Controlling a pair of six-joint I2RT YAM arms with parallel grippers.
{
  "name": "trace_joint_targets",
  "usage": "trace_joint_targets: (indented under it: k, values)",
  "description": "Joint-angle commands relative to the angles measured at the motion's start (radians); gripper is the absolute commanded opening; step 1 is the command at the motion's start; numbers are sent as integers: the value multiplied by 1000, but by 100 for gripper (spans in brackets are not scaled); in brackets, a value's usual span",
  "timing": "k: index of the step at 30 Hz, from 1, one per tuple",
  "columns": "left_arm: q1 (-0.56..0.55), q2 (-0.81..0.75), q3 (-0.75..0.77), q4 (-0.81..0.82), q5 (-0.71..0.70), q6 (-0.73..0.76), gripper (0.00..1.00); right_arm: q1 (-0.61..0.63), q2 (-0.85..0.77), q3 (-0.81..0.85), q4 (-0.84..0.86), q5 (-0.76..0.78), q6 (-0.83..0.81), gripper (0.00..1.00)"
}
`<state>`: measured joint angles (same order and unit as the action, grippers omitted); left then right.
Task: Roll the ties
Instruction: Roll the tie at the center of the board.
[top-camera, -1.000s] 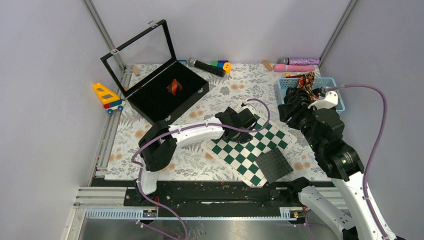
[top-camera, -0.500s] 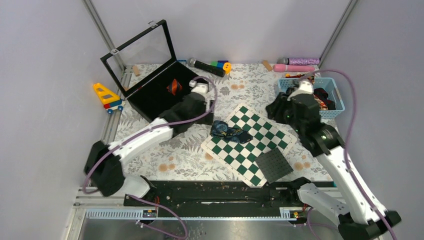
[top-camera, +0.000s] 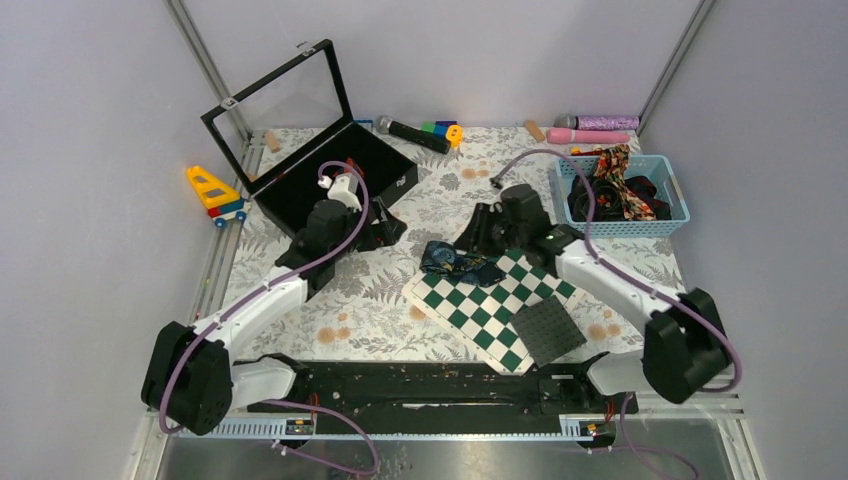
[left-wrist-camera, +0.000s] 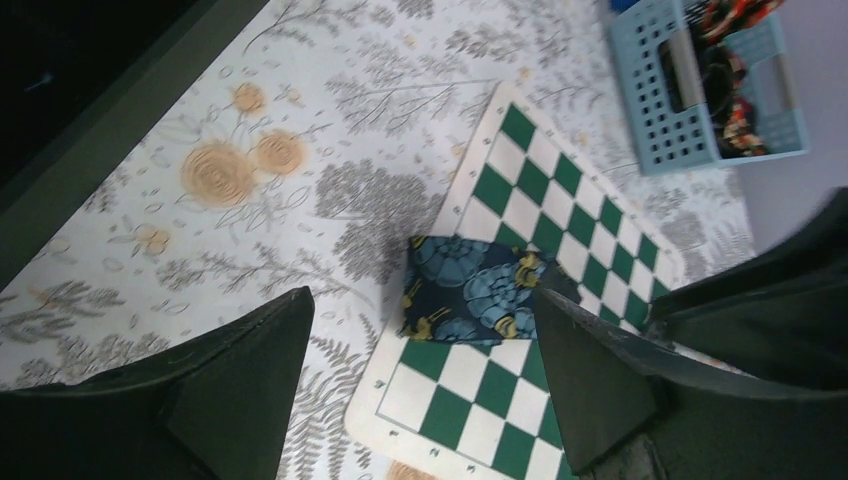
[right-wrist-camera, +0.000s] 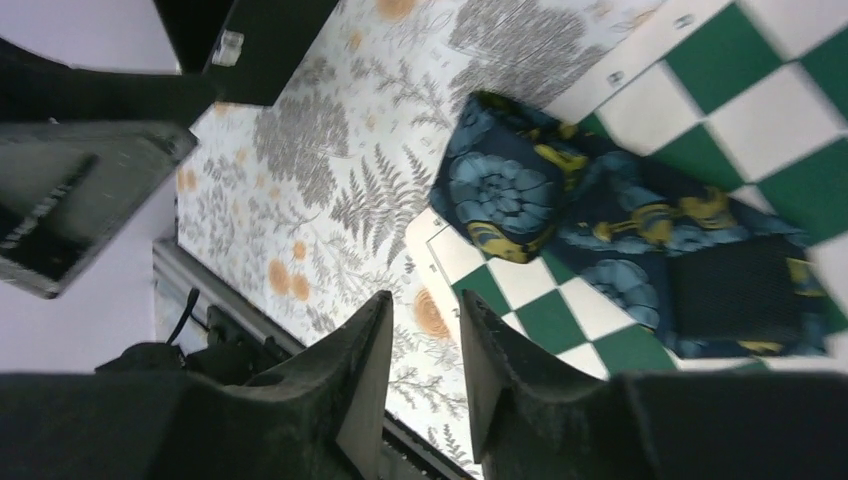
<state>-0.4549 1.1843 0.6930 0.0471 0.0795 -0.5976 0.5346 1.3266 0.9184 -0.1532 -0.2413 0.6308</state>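
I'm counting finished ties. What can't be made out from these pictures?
- Top view: the left arm covers much of the black case inside.
- Top view: basket ties tangled, too small to count.
- Left wrist view: the basket is cut off by the top edge.

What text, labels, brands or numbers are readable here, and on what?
None can be read in any view.
The black case has a small pale patch on one wall, too small to read.
The chequered board shows small marks on its border, too small to read.
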Motion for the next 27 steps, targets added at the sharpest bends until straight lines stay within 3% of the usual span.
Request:
trace_joint_targets:
  k: [1, 7, 27]
  values:
    - [19, -4, -19, 184, 111, -53, 84, 64, 106, 13, 198, -95, 86, 35]
    - [22, 88, -62, 336, 199, -105, 83, 75, 229, 42, 250, -100, 112, 19]
    - [20, 333, -67, 495, 271, -133, 78, 75, 329, 69, 198, 25, 88, 14]
